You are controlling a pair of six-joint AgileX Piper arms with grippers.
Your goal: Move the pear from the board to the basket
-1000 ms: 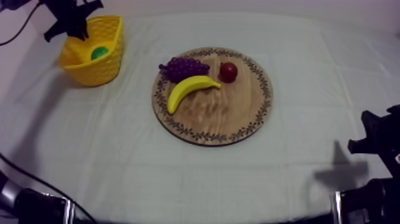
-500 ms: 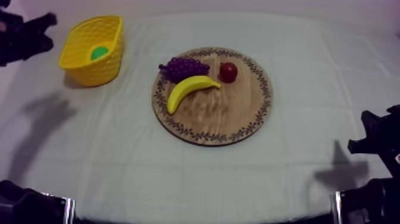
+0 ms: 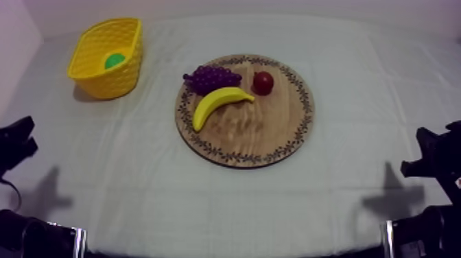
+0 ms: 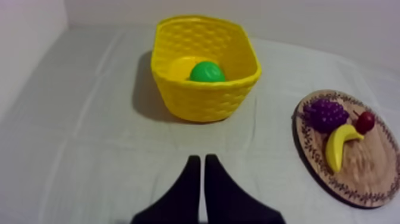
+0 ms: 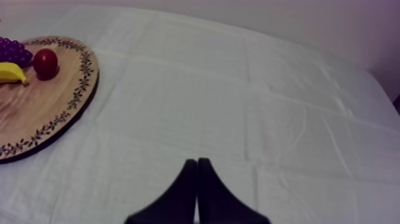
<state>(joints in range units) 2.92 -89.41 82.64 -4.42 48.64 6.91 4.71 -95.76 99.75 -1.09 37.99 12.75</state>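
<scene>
The pear (image 3: 114, 60), green and round, is seen lying inside the yellow basket (image 3: 103, 86), which stands at the far left of the cloth-covered desk (image 3: 240, 199), well apart from the round wooden board (image 3: 254, 130) at the desk's middle. In the left wrist view the pear is found resting on the basket's floor, close to the wall nearest the camera. On the board three toy fruits are laid: a bunch of grapes (image 3: 209, 78) at the far left part, a banana (image 3: 218, 104) just in front of it and touching it, and a small red fruit (image 3: 263, 83) just beside the banana's right tip. The near half of the board is left bare. The left gripper (image 4: 199, 158) is held high over the cloth on the near side of the basket, well short of it, with its two black fingers pressed together into a narrow wedge and nothing grasped between them. The right gripper (image 5: 197, 161) is likewise clenched on nothing, its fingers laid together over bare cloth to the right of the board, apart from its patterned rim. In the top view both arms are seen at the desk's near side edges, with their shadows cast on the cloth.
</scene>
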